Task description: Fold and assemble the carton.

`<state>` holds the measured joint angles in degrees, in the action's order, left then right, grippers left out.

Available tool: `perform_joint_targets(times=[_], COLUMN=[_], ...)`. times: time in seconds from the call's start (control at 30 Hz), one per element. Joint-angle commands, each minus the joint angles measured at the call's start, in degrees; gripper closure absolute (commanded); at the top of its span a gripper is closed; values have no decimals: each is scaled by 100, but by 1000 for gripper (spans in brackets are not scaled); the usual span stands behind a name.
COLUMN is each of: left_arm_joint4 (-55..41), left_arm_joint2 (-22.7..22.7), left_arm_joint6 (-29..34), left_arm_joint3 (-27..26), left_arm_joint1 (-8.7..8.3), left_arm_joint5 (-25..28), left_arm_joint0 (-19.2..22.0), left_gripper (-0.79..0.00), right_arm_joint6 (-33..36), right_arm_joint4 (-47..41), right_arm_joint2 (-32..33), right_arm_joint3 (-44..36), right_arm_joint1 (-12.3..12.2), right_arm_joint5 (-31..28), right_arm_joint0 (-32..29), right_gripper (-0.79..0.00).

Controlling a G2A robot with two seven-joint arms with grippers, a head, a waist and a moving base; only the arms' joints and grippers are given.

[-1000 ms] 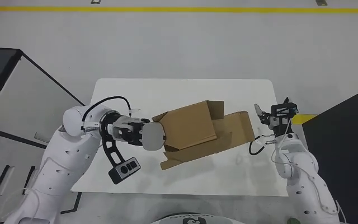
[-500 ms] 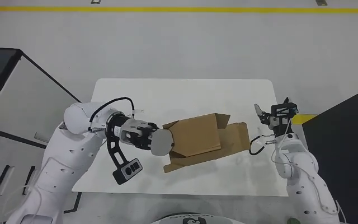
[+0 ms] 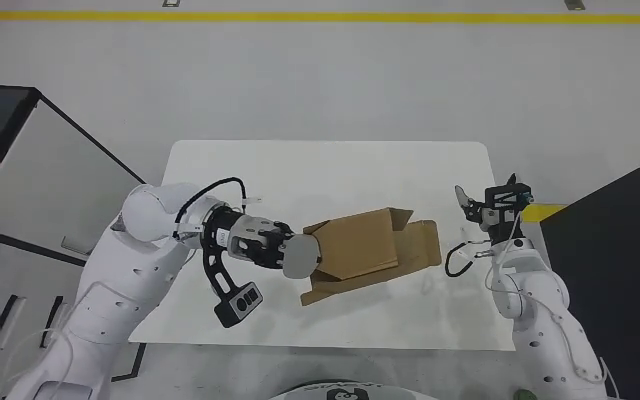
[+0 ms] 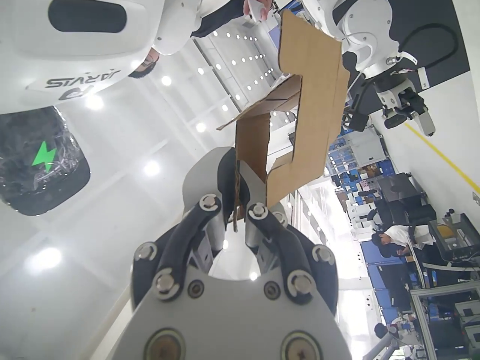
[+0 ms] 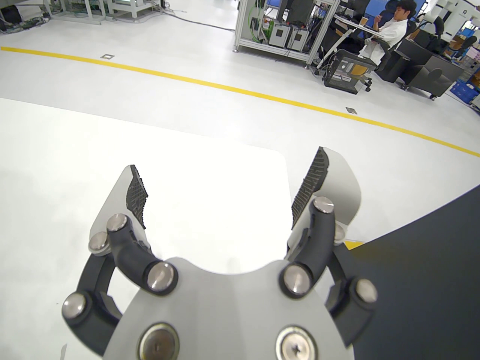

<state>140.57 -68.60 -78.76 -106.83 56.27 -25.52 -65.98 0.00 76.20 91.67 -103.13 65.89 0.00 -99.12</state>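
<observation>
A brown cardboard carton, partly unfolded with loose flaps, is held tilted above the middle of the white table. My left gripper is shut on the carton's left edge; in the left wrist view the fingers pinch a cardboard flap that rises away from them. My right gripper stands open at the table's right edge, well apart from the carton, and its ribbed pads hold nothing above the white tabletop.
A black camera on a curved bracket is mounted on my left wrist near the table's front left. Dark panels stand beyond the table's left and right sides. A yellow line crosses the floor behind the table.
My left gripper has moved right and toward the front with the carton, which has turned and flattened, now held further right and lower. The right arm has stayed still.
</observation>
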Motion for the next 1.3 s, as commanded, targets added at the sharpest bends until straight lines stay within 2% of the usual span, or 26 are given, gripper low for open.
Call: perform_joint_targets(times=[0.0,0.43,0.87,1.1,1.27], left_arm_joint4=[44,632,632,632,632], left_arm_joint2=[-8,-438,-438,-438,-438], left_arm_joint6=[132,916,916,916,916], left_arm_joint3=[-44,100,100,100,100], left_arm_joint1=[0,-52,-52,-52,-52], left_arm_joint5=[32,-61,-61,-61,-61], left_arm_joint0=[-23,-216,-216,-216,-216], left_gripper=[0,0,0,0,0], right_arm_joint6=[0,0,-4,524,1448], right_arm_joint4=[0,0,-3,-408,-982], right_arm_joint2=[0,0,-2,257,651], right_arm_joint3=[0,0,-5,-306,-594], right_arm_joint1=[0,0,1,-65,-158], right_arm_joint5=[0,0,-9,-1237,-2411], right_arm_joint0=[0,0,3,37,50], right_gripper=[-785,-785,-785,-785,-785])
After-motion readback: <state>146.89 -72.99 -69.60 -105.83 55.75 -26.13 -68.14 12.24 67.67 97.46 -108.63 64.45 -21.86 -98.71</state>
